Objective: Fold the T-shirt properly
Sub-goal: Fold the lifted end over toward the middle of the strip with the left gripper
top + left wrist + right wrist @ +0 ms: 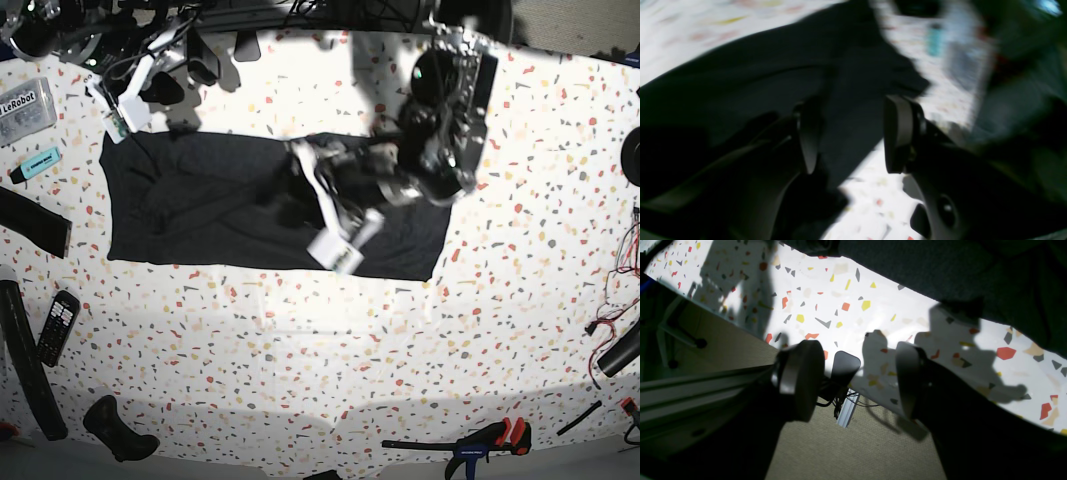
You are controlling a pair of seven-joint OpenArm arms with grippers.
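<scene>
"LeRobot" label on clear box [26, 107], left pincer [848, 140] released above T-shirt [200, 205], right pincer [857, 380] released

— Left wrist view: heavily motion-blurred, T-shirt [756, 90] nearly black, far edge smeared.
— Right wrist view: sharp, hard light on the desk [846, 303], crisp dark shadows, foreground in silhouette.
— Base view: bright and even overhead, left arm blurred, slight bowing along the lower edge.
</scene>
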